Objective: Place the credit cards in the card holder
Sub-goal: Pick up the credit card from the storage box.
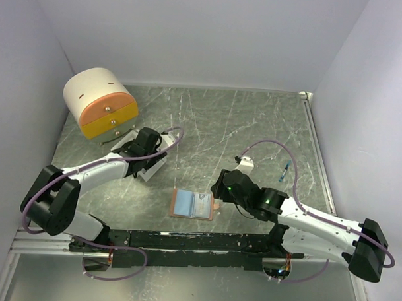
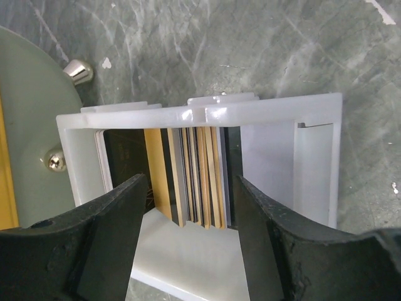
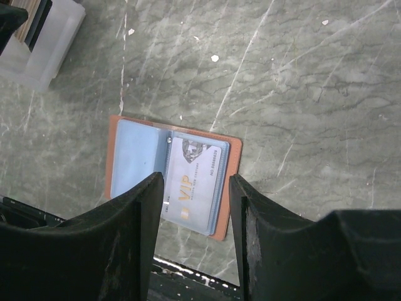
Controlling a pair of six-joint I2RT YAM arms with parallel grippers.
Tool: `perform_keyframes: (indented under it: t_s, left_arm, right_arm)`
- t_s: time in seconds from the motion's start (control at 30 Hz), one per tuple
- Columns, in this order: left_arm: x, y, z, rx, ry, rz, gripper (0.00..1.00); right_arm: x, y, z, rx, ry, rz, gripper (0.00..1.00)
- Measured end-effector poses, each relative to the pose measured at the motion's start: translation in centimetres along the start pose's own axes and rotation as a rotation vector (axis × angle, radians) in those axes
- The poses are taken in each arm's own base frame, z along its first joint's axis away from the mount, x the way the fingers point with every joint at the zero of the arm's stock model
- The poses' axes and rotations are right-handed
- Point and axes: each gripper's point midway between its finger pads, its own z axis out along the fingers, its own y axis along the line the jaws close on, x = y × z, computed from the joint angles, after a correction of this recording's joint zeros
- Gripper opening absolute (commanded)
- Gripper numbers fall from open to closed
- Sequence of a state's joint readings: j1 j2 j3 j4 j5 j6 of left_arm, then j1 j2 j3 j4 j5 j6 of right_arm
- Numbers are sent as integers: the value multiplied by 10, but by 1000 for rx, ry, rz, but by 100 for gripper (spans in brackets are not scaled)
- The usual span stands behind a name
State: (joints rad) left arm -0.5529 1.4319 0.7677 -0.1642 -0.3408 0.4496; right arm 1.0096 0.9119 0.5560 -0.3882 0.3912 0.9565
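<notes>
The left gripper (image 2: 191, 216) hangs over a small white box (image 2: 200, 114) that stands on the grey marbled table (image 1: 255, 126), close beside the round cream-and-orange drawer unit (image 1: 100, 102) at the far left. The credit cards (image 2: 188, 175) stand on edge in that box, packed together as a row of yellow, tan, grey and dark cards. The left gripper's jaws stand wide, one black finger on each side of the middle of the row, with a dark card at the left end partly behind the left finger. The cards sit down in the box, and whether either finger presses on them cannot be told. The card holder (image 1: 194, 205) lies open and flat on the table near the front edge, between the two arms and well apart from the box. Its salmon-brown outside shows as a border around the pale blue pockets. One pale card marked VIP (image 3: 195, 172) sits in the right-hand pocket, while the left-hand pocket shows only blue. The right gripper (image 3: 196, 213) hovers above the card holder's near right part, its jaws wide apart with nothing between them, and the VIP card is seen through the gap in the right wrist view.
</notes>
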Motion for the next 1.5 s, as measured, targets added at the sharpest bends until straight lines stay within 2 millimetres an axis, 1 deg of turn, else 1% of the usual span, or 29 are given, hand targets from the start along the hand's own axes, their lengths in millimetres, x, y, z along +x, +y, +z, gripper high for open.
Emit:
perform_keyframes:
  t_s: [0.1,0.3,0.43,0.53,0.77,1.1,1.23,1.5]
  left_arm:
    - [2,-3,4,6,-1,11,68]
    - [17,-14,18,35,60,40,66]
    - [16,-10,21,14,61,43,64]
    - [18,-5,21,-9,69,47,64]
    - [17,14,21,-78,65,21,62]
    - [20,26,23,-113,69,-7,60]
    - [25,38,23,-161,88,-21,60]
    - [28,61,20,-259,104,-30,60]
  right_arm:
    - [0,0,0,1,-2,0,47]
    - [-1,-1,0,3,-3,-1,47]
    - [-1,-2,0,12,-9,-3,47]
    - [-2,-3,0,16,-11,-3,47]
    - [-4,-2,-2,7,-20,3,47]
    - [-4,-4,-5,10,-19,1,47]
    - [-4,-5,-5,12,-18,1,47]
    - [-3,-6,-5,17,-16,-2,47]
